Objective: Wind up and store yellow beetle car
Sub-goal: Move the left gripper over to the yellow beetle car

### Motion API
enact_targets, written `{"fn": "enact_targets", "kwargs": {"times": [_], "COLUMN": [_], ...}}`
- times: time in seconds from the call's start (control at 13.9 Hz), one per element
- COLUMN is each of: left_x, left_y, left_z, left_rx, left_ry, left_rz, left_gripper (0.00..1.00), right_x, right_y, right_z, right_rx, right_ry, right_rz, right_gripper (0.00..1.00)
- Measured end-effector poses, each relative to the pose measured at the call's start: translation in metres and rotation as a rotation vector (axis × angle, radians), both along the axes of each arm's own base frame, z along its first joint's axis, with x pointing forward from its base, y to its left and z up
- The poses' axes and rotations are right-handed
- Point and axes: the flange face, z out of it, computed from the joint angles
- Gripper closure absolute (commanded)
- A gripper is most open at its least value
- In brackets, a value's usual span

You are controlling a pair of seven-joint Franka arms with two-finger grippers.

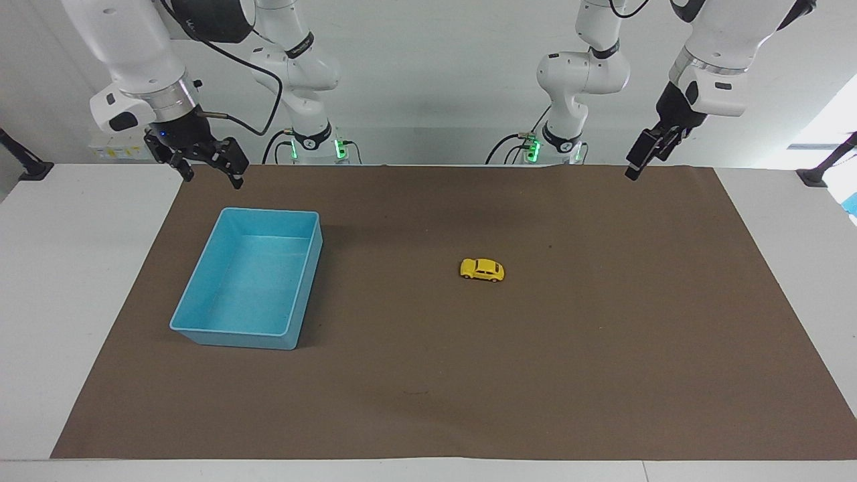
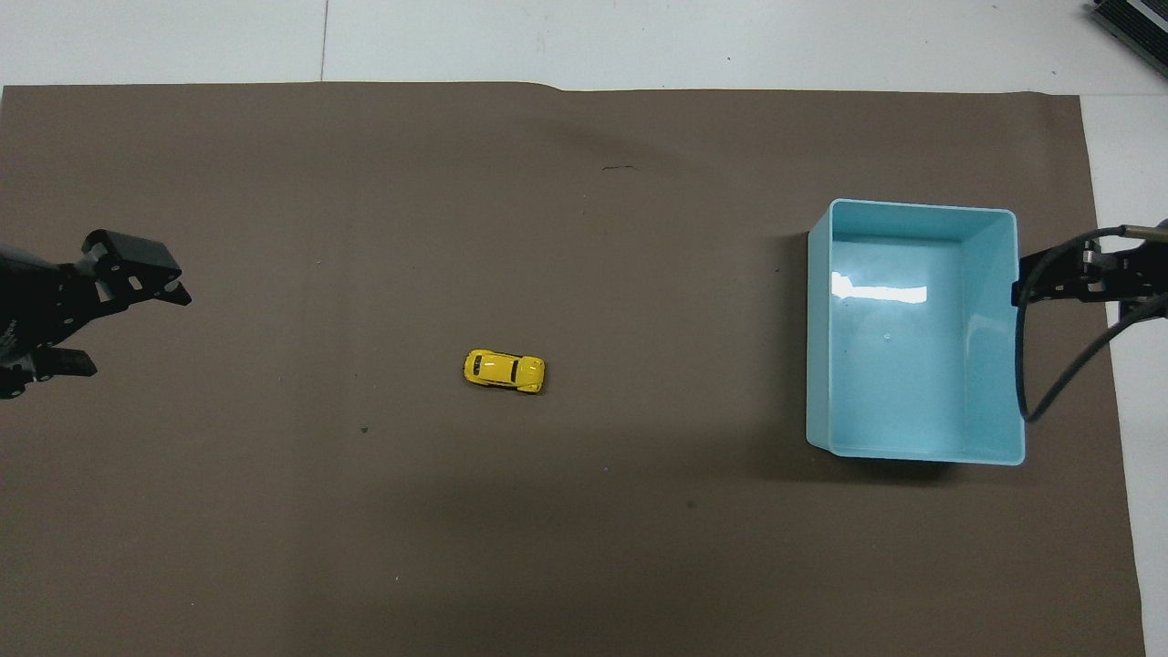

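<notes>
The yellow beetle car (image 1: 482, 270) (image 2: 505, 370) stands on its wheels near the middle of the brown mat (image 1: 602, 335), with nothing touching it. My left gripper (image 1: 633, 171) (image 2: 137, 330) hangs open and empty in the air over the mat toward the left arm's end, well apart from the car and turned edge-on in the facing view. My right gripper (image 1: 213, 177) (image 2: 1031, 278) hangs open and empty above the mat by the outer long side of the blue bin, where the right arm waits.
An empty light-blue rectangular bin (image 1: 201, 294) (image 2: 912, 453) sits on the mat toward the right arm's end. White tabletop (image 1: 67, 281) borders the mat at both ends. A black cable (image 2: 1049, 365) hangs from the right wrist beside the bin.
</notes>
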Motion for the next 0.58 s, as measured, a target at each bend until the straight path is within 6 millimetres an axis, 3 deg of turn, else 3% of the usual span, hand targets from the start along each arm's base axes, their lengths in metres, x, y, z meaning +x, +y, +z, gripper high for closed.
{"fn": "enact_targets", "kwargs": {"times": [0.58], "left_x": [0.0], "left_y": [0.016], "left_z": [-0.015], "left_rx": [-0.007], "left_ry": [0.067], "left_rz": [0.502], "left_gripper": [0.0], "right_x": [0.0], "right_y": [0.0], "right_z": [0.0], "right_rx": [0.0], "right_ry": [0.0], "right_rz": [0.0], "right_gripper": [0.0]}}
